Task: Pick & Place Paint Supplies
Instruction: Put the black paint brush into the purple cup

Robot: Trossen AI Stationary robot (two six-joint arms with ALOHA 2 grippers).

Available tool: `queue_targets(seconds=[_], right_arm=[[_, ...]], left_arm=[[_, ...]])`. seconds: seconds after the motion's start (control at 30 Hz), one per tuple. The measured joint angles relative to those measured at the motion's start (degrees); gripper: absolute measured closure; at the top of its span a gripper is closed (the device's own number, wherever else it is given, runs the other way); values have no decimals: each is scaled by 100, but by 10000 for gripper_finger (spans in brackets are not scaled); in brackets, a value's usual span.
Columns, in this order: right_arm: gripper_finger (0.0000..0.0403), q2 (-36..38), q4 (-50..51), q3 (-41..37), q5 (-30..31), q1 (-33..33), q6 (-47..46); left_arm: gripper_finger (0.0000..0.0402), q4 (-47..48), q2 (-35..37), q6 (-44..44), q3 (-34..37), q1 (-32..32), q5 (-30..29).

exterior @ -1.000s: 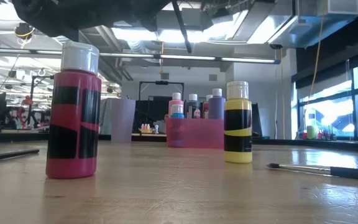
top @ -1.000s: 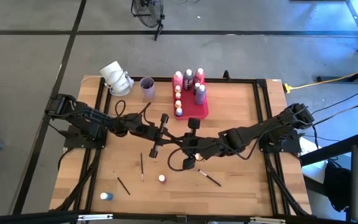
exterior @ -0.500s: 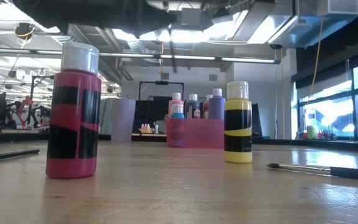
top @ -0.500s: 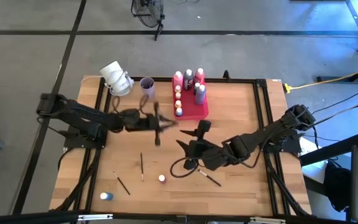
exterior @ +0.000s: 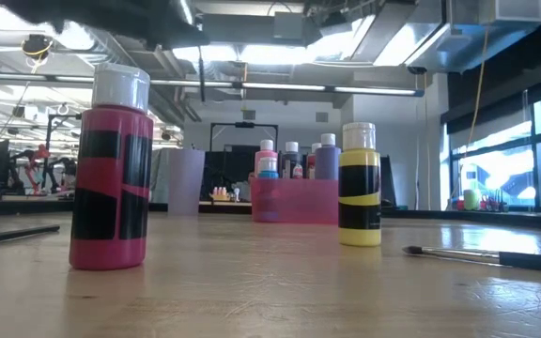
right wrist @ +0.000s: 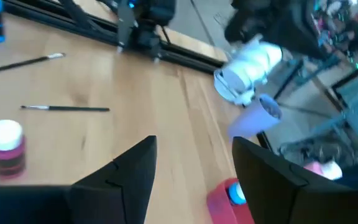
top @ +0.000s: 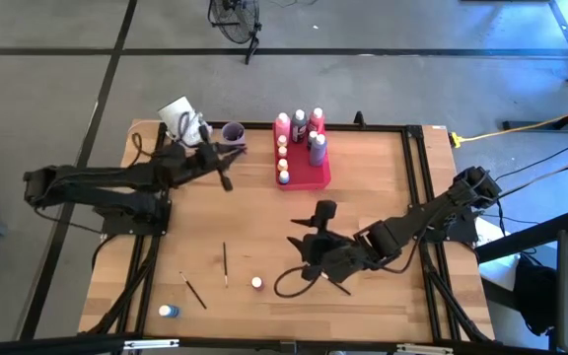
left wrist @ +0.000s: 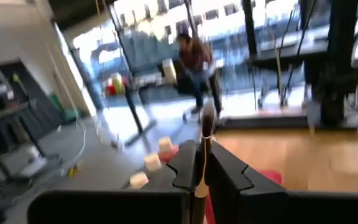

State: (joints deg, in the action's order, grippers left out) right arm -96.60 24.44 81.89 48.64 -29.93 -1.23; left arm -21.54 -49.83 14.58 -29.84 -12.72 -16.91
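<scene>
My left gripper (top: pixel 222 168) is shut on a thin dark paintbrush (left wrist: pixel 199 163) just short of the lilac cup (top: pixel 233 131), near the table's far left. The brush stands roughly upright, dark tip (left wrist: pixel 207 119) up. My right gripper (top: pixel 307 244) hovers open over the table's middle with nothing between its fingers (right wrist: pixel 123 180). A pink bottle (top: pixel 256 283), a blue bottle (top: pixel 169 311) and loose brushes (top: pixel 225 264) rest on the wood. A yellow bottle (exterior: pixel 359 185) stands upright in the low view. The pink-red tray (top: pixel 309 175) holds several bottles. My left gripper pinches the paintbrush's shaft (left wrist: pixel 200 177) between its two fingers, below the dark tip. The fingers come level and lie across the brush. The brush is lifted clear of the table, about upright, and shows as a thin dark line (exterior: pixel 202 83) in the low view.
A white object (top: pixel 180 120) lies at the far left corner beside the cup. Another brush (top: pixel 335 286) lies near my right gripper, one more (top: pixel 193 290) near the blue bottle. Black frame rails run along the table's left and right sides.
My left gripper has swung from the table's middle toward the far left, up to the lilac cup, carrying the brush and rising a little. My right gripper has opened and drawn slightly toward the near edge.
</scene>
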Motion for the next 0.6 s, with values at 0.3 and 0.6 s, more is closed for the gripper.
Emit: queue_targets(seconds=[0.3, 0.6], right_arm=[[190, 0, 266, 0, 2, 88, -396], [190, -42, 268, 0, -161, 201, -397]], left_arm=[[385, -2822, 740, -367, 1757, -1364, 29], [384, -2721, 126, -788, 1763, -2099, -279]])
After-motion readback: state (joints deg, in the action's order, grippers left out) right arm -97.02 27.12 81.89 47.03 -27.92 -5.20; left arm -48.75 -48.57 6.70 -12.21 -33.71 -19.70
